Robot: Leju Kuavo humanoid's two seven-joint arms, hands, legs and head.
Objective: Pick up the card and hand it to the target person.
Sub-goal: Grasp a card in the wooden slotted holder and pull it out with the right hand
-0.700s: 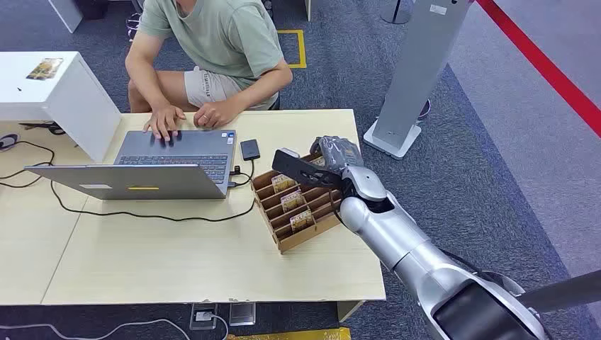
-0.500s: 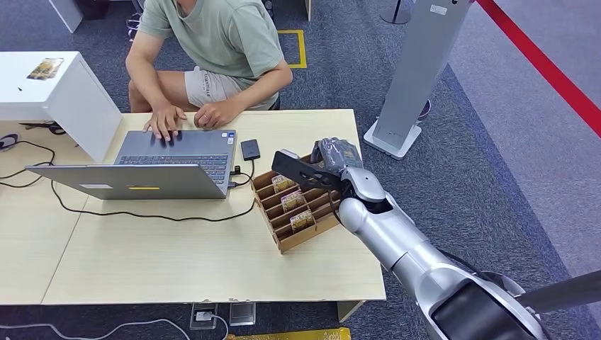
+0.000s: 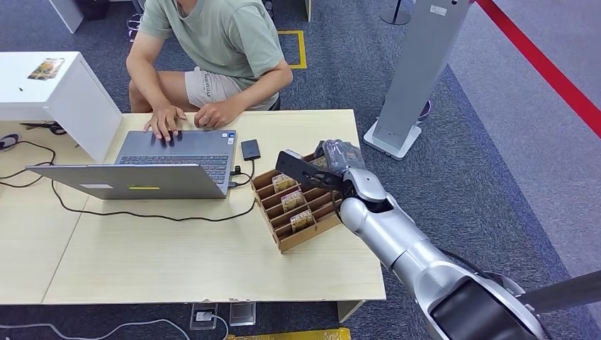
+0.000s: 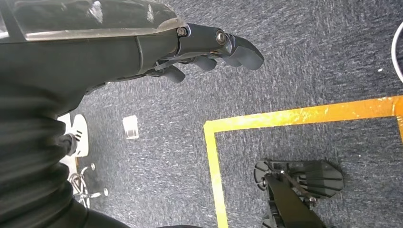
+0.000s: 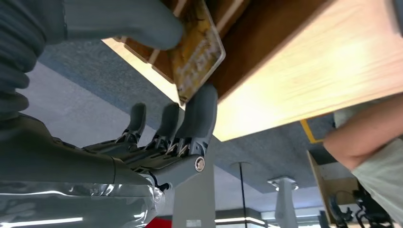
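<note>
Card (image 5: 199, 52), yellow-printed, is pinched between the right hand's (image 3: 339, 157) thick thumb and a dark fingertip (image 5: 199, 114), just at the far end of the wooden card rack (image 3: 322, 225). The rack sits near the right edge of the light wooden table (image 3: 177, 262), and more cards (image 3: 292, 200) stand in its slots. To the rack's left are an open laptop (image 3: 135, 180), a small black device (image 3: 249, 149) and a black cable (image 3: 149, 215). Beyond the rack, across the table, sits a person (image 3: 212, 49) with both hands at the laptop's keyboard. To the rack's right stands a grey pillar (image 3: 418, 71). The left hand (image 4: 199, 47) hangs over carpet with yellow tape (image 4: 285, 116), fingers loosely curled, holding nothing.
</note>
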